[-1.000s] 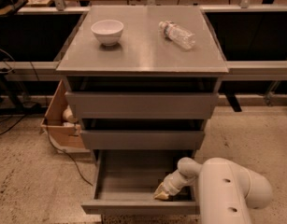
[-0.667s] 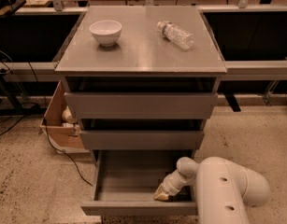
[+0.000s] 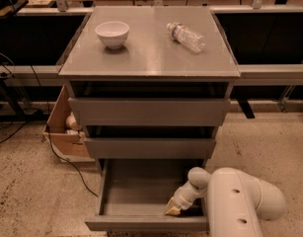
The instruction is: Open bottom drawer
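Note:
The bottom drawer (image 3: 141, 223) of the grey cabinet is pulled out, and its grey box-like inside shows, with nothing else lying in it. The middle drawer front (image 3: 150, 147) and the top drawer front (image 3: 148, 111) above it are closed. My white arm reaches in from the lower right. My gripper (image 3: 173, 209) sits inside the bottom drawer at its front right corner, just behind the drawer's front panel.
A white bowl (image 3: 112, 33) and a clear plastic bottle (image 3: 186, 36) lying on its side are on the cabinet top (image 3: 150, 58). An open cardboard box (image 3: 67, 132) stands on the floor to the cabinet's left, with a cable beside it. Dark benches flank the cabinet.
The view has not shifted. The arm, the gripper and the open bottom drawer have moved slightly towards the front.

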{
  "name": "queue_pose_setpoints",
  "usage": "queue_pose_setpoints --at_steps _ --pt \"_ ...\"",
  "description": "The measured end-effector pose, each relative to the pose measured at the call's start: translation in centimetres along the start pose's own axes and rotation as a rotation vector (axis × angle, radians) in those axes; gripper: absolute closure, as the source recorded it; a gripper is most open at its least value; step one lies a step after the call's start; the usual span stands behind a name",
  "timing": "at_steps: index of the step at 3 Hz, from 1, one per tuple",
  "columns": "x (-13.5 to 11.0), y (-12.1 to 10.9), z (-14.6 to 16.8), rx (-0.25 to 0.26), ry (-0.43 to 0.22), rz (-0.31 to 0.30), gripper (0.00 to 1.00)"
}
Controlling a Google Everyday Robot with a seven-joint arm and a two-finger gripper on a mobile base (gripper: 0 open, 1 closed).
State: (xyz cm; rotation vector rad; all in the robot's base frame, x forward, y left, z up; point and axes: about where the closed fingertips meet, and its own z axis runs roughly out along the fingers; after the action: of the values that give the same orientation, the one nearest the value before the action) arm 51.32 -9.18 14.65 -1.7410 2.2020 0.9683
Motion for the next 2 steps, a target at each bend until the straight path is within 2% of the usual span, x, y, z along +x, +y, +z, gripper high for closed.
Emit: queue_pose_setpoints --at_steps 1,2 --pt "0.0 -0.1 0.0 0.0 0.0 0.0 1.0" --pt "-1.2 0.4 0.6 -0.003 -0.03 -0.067 1.0"
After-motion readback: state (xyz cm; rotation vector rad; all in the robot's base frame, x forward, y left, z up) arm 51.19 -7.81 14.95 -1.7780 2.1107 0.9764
